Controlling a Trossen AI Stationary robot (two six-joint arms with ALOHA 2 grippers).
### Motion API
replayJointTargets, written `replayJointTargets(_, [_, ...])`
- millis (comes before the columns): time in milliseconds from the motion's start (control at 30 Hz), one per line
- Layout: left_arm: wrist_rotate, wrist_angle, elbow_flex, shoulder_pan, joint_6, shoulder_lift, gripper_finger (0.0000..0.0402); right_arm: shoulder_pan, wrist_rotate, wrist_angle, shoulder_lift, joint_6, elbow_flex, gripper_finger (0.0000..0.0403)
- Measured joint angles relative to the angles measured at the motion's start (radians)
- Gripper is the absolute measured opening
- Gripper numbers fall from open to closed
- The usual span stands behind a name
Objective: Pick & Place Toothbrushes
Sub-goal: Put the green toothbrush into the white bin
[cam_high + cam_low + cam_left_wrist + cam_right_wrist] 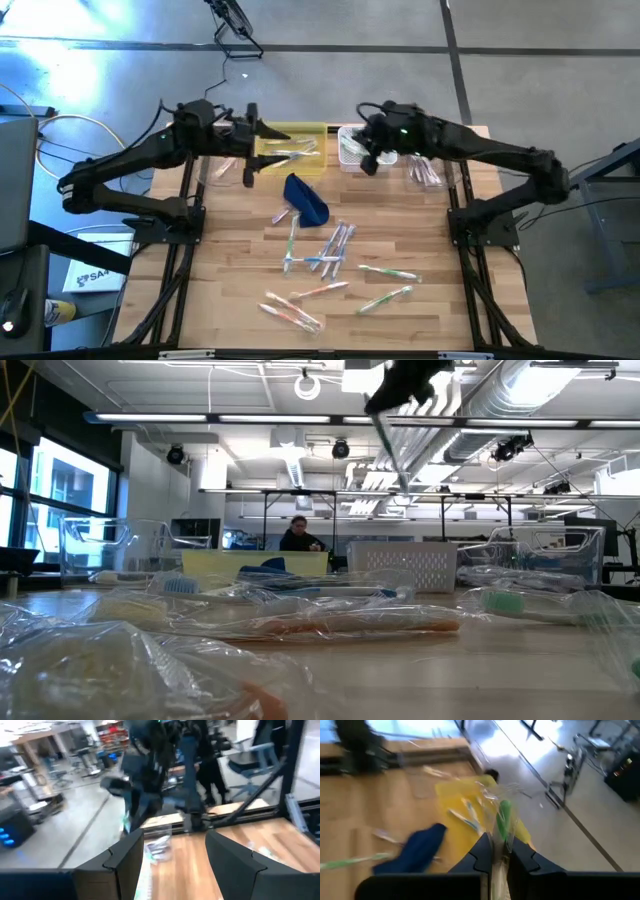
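The right claw [499, 851] is raised above the far edge of the surface [240, 300], by the white basket [350, 148], pinching a wrapped green toothbrush [503, 822]. The left claw [249, 152] hangs spread beside the yellow tray [310, 130]. Other toothbrushes [330, 252] lie scattered mid-surface near a blue pouch [306, 198].

Left arm stretched in from the left edge toward the far side, elbow bent low, wrist level. Left end effector [250, 150] raised, fingers [125, 865] about half open, gripping nothing. Right arm reaching in from the right, forearm angled toward the far centre, wrist tipped down. Right end effector [368, 160] lifted, fingers [482, 852] pinched together on a wrapped green toothbrush [503, 822].
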Motion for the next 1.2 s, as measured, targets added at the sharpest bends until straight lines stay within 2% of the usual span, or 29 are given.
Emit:
replayJointTargets(233, [-0.036, -0.004, 0.0, -0.001, 0.006, -0.027, 0.0207, -0.102, 0.011, 0.051, 0.186, -0.034, 0.0, 0.0019])
replayJointTargets(400, [-0.038, -0.013, 0.0, -0.001, 0.031, -0.024, 0.0207, -0.149, 0.089, 0.077, 0.287, -0.1, 0.0, 0.0019])
replayJointTargets(633, [-0.038, -0.046, 0.0, -0.001, 0.03, -0.023, 0.0207, -0.202, 0.132, 0.059, 0.386, -0.14, -0.001, 0.0019])
replayJointTargets(867, [-0.038, -0.067, 0.0, -0.001, 0.03, -0.022, 0.0207, -0.23, 0.107, 0.019, 0.435, -0.131, -0.002, 0.0024])
replayJointTargets(933, [-0.038, -0.068, 0.0, -0.001, 0.03, -0.022, 0.0207, -0.23, 0.109, 0.017, 0.436, -0.115, -0.002, 0.0051])
replayJointTargets(1067, [-0.038, -0.069, 0.0, -0.001, 0.03, -0.022, 0.0207, -0.217, 0.12, 0.029, 0.428, -0.14, 0.0, 0.0137])
replayJointTargets(1200, [-0.037, -0.071, 0.0, -0.001, 0.03, -0.022, 0.0207, -0.187, 0.203, 0.02, 0.389, -0.192, -0.001, 0.0202])
